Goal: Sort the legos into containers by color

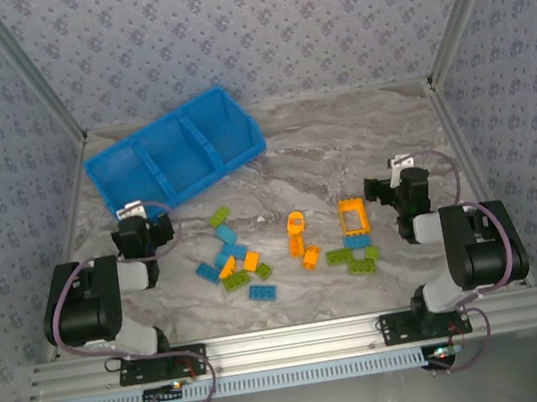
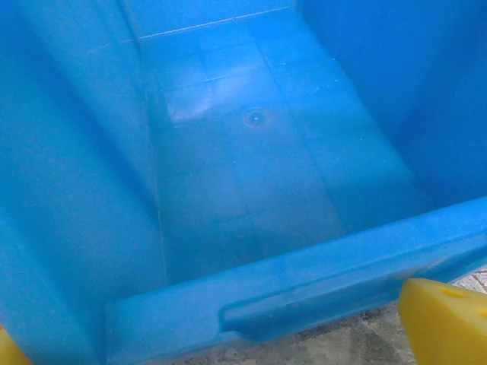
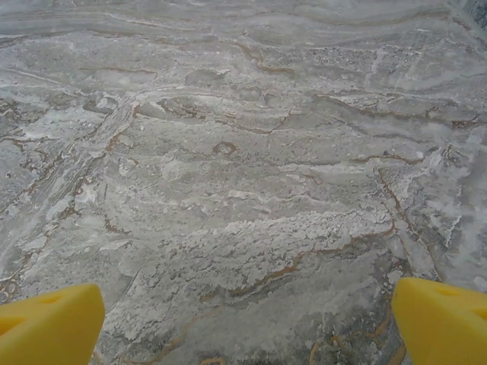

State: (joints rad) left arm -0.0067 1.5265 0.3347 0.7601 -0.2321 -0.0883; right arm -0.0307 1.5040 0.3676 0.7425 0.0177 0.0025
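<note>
So the blue bin (image 1: 176, 154) sits angled at the table's (image 1: 360, 137) far-left corner. The legos (image 1: 231, 257) lie loose on the marble mid-table toward the near edge, with the orange frame (image 1: 353, 215) at the right end of the scatter. Left gripper (image 1: 158, 220) hangs right at the bin's near wall, fingers (image 2: 445, 323) spread wide, gripping nothing. Right gripper (image 1: 376, 188) is just beside the frame, also spread wide over marble, nothing between its fingers (image 3: 49, 323).

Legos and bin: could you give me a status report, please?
Left gripper open at bin rim; right gripper open over table. All legos loose on table, none binned. Nothing blocking.
</note>
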